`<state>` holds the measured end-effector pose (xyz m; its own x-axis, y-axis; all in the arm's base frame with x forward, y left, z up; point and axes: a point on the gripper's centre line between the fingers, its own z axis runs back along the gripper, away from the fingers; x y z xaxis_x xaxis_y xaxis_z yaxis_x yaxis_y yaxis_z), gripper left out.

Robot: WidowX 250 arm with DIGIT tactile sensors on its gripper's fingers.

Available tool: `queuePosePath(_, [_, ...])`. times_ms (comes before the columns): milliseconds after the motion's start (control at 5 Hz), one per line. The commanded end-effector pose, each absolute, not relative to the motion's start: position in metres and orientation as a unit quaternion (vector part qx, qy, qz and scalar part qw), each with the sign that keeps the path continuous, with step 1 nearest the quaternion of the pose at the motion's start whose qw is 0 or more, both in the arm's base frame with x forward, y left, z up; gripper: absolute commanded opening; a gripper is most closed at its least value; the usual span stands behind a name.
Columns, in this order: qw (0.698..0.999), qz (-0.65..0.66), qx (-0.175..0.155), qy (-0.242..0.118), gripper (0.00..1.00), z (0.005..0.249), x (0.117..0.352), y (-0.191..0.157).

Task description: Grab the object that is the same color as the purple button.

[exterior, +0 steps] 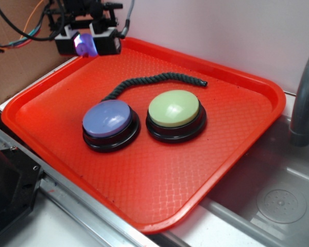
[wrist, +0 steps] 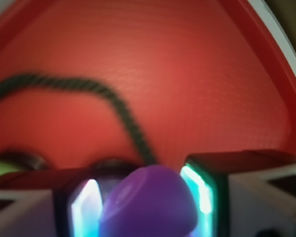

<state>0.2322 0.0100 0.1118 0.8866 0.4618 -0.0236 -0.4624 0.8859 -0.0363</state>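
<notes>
The small purple object (exterior: 84,47) hangs above the tray's far left corner, pinched in my gripper (exterior: 85,45). In the wrist view the object (wrist: 150,202) fills the gap of the gripper (wrist: 145,205), its rounded cap pointing outward between the two glowing pads. The purple button (exterior: 107,119) with its black base sits on the red tray (exterior: 159,195), left of centre and well below the gripper. Only the dark rim of the purple button (wrist: 113,165) peeks above the fingers in the wrist view.
A green-topped button (exterior: 173,109) stands right of the purple one. A dark twisted rope (exterior: 159,80) curves behind both buttons. A grey faucet (exterior: 305,98) and a metal sink (exterior: 278,200) lie to the right. Cables (exterior: 20,25) hang at the upper left.
</notes>
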Motion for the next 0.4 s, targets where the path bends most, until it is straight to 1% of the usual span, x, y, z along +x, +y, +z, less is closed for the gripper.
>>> queuePosePath(0, [0.995, 0.089, -0.017, -0.038, 0.00, 0.1370, 0.2026, -0.0063])
queuePosePath(200, [0.995, 0.079, -0.007, -0.052, 0.00, 0.1373, 0.1976, -0.0116])
